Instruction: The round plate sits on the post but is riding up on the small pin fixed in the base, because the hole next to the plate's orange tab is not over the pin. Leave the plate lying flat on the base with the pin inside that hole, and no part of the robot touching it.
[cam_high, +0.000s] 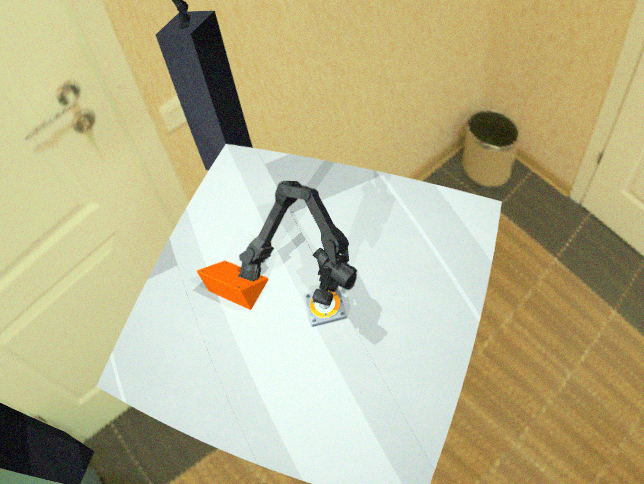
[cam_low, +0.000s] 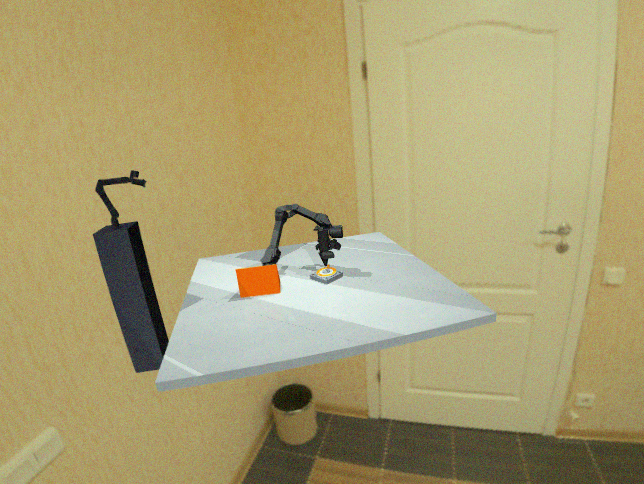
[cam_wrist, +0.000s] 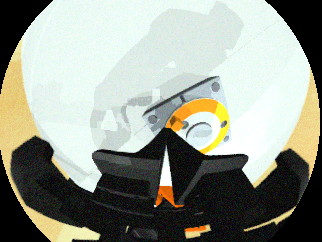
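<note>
Hovering with gripper (cam_high: 321, 298) pinched closed and empty above the plate (cam_high: 326, 308), ready for nudging the orange tab round toward the pin.

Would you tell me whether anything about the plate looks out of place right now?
Tilt is too small to judge. The shut gripper hangs over the plate at its near rim; whether they touch is unclear. The base sits square.

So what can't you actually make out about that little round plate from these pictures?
- Pin and tab hole: wrist view, the shut gripper covers the near rim of the plate; too small in the top and exterior views.
- Whether the fingertips touch the plate: top view, the wrist hides it.
- Plate tilt on the base: too small.
</note>
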